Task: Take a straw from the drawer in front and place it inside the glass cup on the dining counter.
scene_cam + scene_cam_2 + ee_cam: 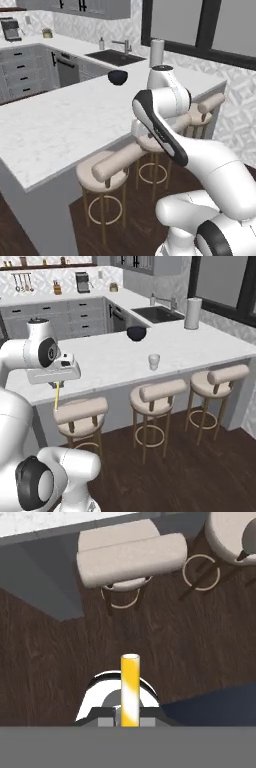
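One straw (57,396) hangs clamped between the closed fingers of the gripper (53,385), just off the near edge of the dining counter (110,363). On the counter stand one glass cup (154,361), one dark bowl (136,333) and one paper roll (192,313). Three stools (155,396) line its front.

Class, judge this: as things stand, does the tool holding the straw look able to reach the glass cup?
Probably yes: the tool, shut on the straw, hangs beside the counter, and nothing stands between it and the cup.
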